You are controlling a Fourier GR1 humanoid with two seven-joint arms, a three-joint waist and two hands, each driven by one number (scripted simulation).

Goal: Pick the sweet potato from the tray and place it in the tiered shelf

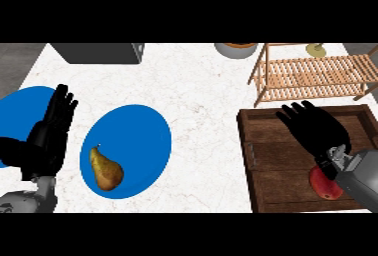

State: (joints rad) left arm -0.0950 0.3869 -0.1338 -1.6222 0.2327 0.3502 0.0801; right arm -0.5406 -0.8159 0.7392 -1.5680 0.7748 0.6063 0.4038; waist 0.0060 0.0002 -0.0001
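Right hand (316,127): fingers straight, holding nothing, over the tray (255,165).
Sweet potato (325,186): tray's near right corner, partly under the forearm.
Shelf (314,75): behind the tray.
Left hand (48,132): open, resting at the counter's left edge.

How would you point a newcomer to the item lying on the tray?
Find the dark wooden tray at the counter's right, below the slatted shelf. At its near right corner, partly hidden under the right hand's wrist, lies a reddish sweet potato, unlike the brown pear on the blue plate.

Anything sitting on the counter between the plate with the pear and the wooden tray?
No. In the head view, the stretch between the blue plate holding the pear and the wooden tray is bare white counter.
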